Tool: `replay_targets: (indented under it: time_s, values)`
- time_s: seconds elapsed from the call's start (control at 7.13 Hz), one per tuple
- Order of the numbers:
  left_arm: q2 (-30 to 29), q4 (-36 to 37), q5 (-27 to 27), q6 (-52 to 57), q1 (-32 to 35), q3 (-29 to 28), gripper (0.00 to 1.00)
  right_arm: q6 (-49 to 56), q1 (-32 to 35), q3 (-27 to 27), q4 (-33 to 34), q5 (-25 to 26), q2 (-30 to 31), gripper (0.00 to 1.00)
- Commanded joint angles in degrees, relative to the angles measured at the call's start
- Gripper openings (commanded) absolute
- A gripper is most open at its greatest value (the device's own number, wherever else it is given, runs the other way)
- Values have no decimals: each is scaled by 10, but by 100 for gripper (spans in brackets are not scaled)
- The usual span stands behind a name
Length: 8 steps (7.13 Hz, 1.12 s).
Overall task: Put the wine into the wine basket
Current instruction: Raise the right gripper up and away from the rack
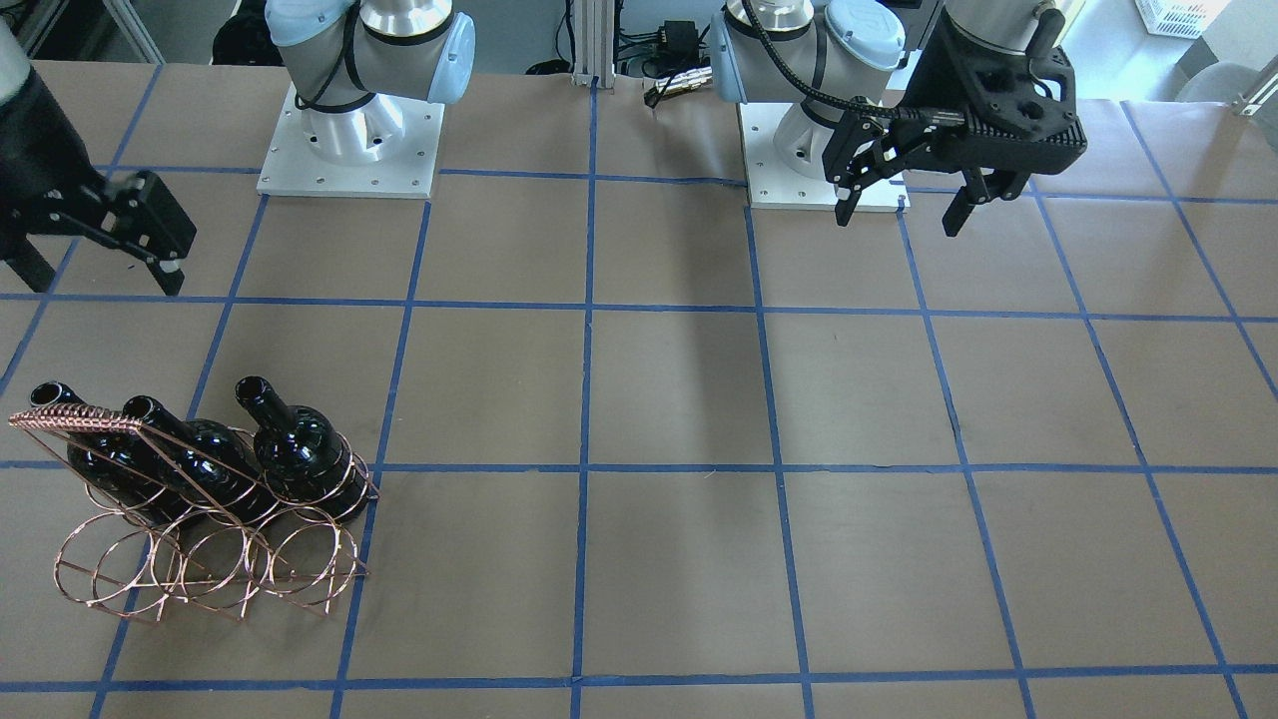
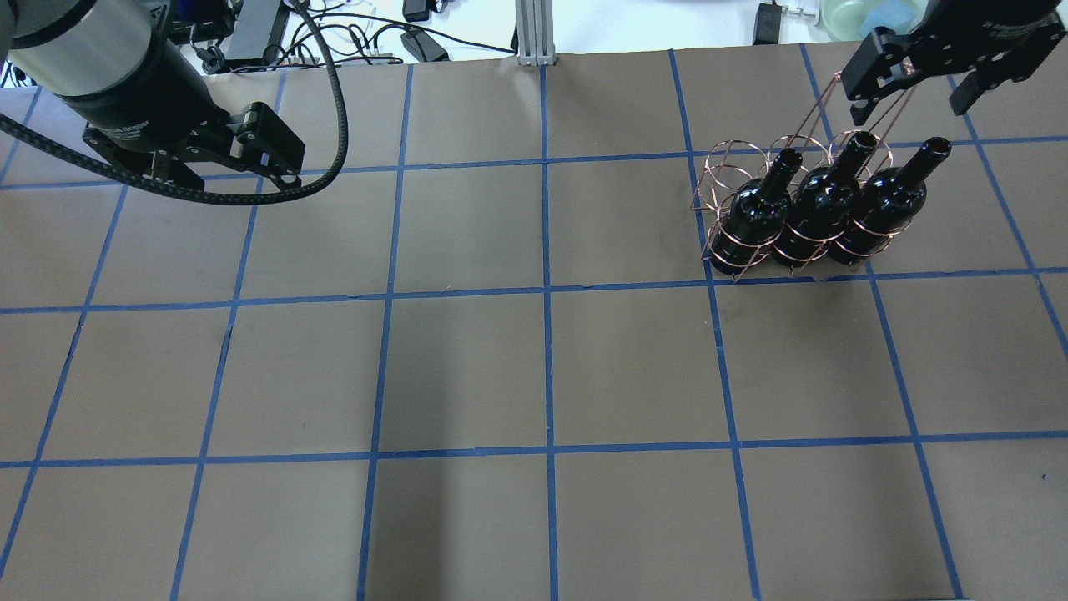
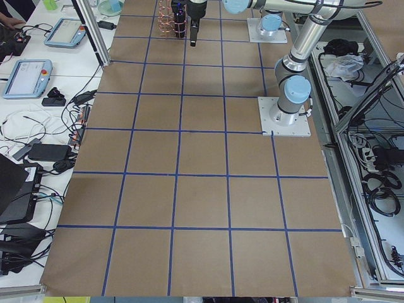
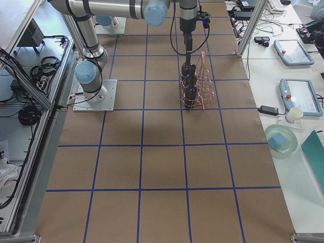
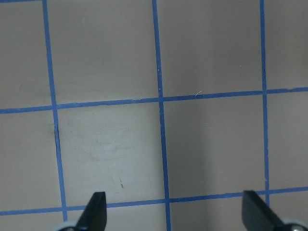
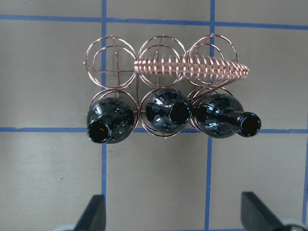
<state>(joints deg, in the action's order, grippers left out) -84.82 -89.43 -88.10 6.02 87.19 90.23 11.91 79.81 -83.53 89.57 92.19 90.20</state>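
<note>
Three glossy black wine bottles point(image 2: 755, 213) point(image 2: 822, 200) point(image 2: 893, 196) stand tilted in the wine basket point(image 2: 724, 167), a rose-copper wire rack at the table's far right. They fill the row of rings nearer the robot's base; the other row is empty. In the right wrist view the bottles point(image 6: 166, 110) sit below the coil-wrapped handle point(image 6: 192, 70). My right gripper point(image 2: 914, 88) hovers above the basket, open and empty, touching nothing. My left gripper point(image 2: 234, 167) is open and empty, high over the table's left side. The basket point(image 1: 200, 559) and all three bottles also show in the front view.
The brown table point(image 2: 542, 376) carries a blue tape grid. The two arm bases point(image 1: 349, 150) point(image 1: 799, 160) are bolted along the robot's edge. Cables and devices point(image 2: 367, 33) lie beyond the far edge. The left wrist view shows only table point(image 5: 110, 144).
</note>
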Motion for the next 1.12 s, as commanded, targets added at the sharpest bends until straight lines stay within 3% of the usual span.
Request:
replay_targets:
  time_s: [0.0,0.28,0.7,0.98]
  values:
    - [2,43,-15,-6,0,22,100,-36,37,8,-72,-1,55,100]
    - [4,60,-14,-6,0,28,100,-74,88,-10,-71,1,60,99]
    - [26,-10,-12,-6,0,21,100,-75,90,-10,-40,-5,50,100]
    - [28,-11,-8,-6,0,22,100,-74,90,-7,-39,-4,46,100]
